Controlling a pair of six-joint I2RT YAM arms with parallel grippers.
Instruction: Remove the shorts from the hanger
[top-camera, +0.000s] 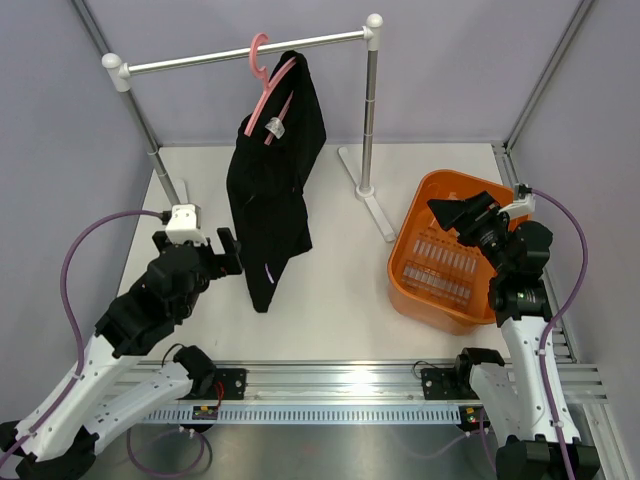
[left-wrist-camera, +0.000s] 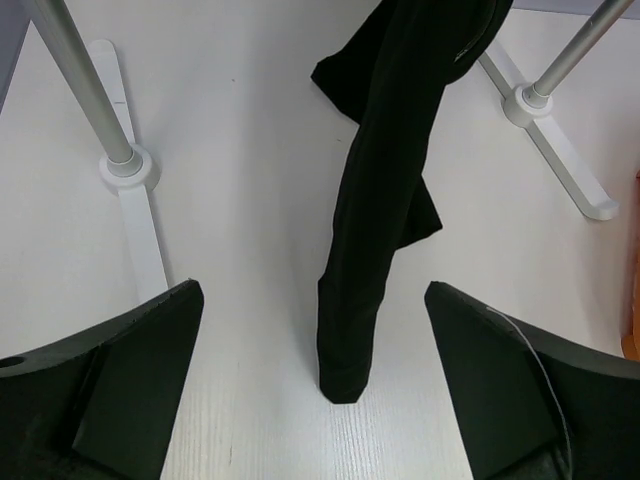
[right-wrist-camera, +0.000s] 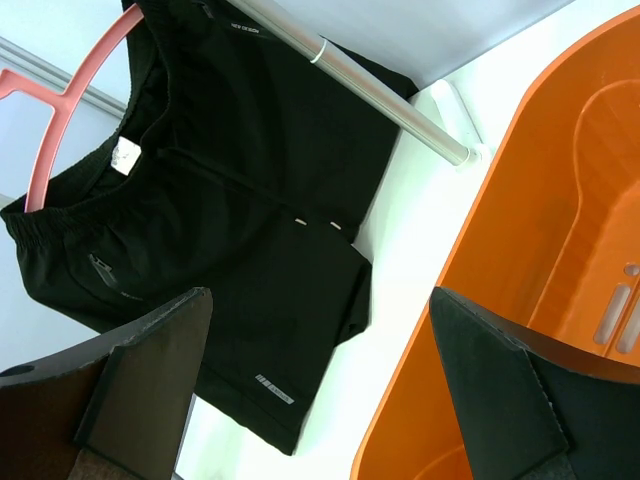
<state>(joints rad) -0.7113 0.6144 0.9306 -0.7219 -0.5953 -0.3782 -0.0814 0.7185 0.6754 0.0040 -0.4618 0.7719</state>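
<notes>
The black shorts (top-camera: 270, 190) hang limp from the pink hanger (top-camera: 266, 88), whose hook sits on the grey rail (top-camera: 245, 53). A white label shows at the waistband. The hem reaches down near the table. They also show in the left wrist view (left-wrist-camera: 385, 190) and the right wrist view (right-wrist-camera: 230, 230), with the hanger (right-wrist-camera: 65, 100) only in the right one. My left gripper (top-camera: 228, 252) is open and empty, just left of the shorts' lower part. My right gripper (top-camera: 452, 213) is open and empty, above the orange basket, well right of the shorts.
An orange basket (top-camera: 420, 290) stands at the right of the table. The rail rests on two posts with white feet, the left post (left-wrist-camera: 90, 100) and the right post (top-camera: 370, 110). The right foot (top-camera: 375, 210) lies between shorts and basket. Grey walls enclose the table.
</notes>
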